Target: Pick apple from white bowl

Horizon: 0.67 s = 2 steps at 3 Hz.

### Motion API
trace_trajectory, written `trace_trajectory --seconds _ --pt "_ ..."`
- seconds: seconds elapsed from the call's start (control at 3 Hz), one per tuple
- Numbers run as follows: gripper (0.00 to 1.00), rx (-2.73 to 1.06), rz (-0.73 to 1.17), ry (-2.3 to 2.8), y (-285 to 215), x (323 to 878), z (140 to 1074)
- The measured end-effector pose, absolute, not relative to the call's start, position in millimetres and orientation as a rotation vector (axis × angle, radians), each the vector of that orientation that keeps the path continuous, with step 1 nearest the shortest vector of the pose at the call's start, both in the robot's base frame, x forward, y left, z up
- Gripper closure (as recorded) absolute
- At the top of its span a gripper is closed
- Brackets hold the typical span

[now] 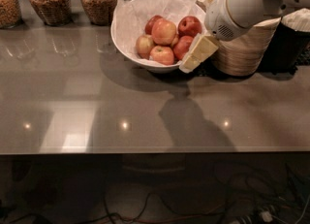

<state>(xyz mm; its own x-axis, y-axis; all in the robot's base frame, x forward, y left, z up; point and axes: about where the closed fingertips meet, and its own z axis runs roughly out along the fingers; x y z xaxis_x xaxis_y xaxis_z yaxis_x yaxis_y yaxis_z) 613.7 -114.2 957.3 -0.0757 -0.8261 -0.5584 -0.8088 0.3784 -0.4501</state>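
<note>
A large white bowl (127, 43) with a crumpled white paper liner stands at the back middle of the grey counter. Several red-yellow apples (163, 31) lie piled in it. My gripper (196, 54), cream-coloured at the end of a white arm, hangs just over the bowl's right rim, beside the rightmost apples. It holds nothing that I can see.
Stacks of cream-tan disposable bowls (244, 48) stand right of the white bowl, behind my arm. Three glass jars of grains (48, 2) line the back left. A dark container (290, 39) stands at far right. The counter's front edge (145, 152) runs across the view.
</note>
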Motion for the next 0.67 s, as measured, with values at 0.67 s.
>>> trace_trajectory --seconds 0.67 --pt "0.0 -1.443 -0.077 1.857 -104.3 635.3 956.4"
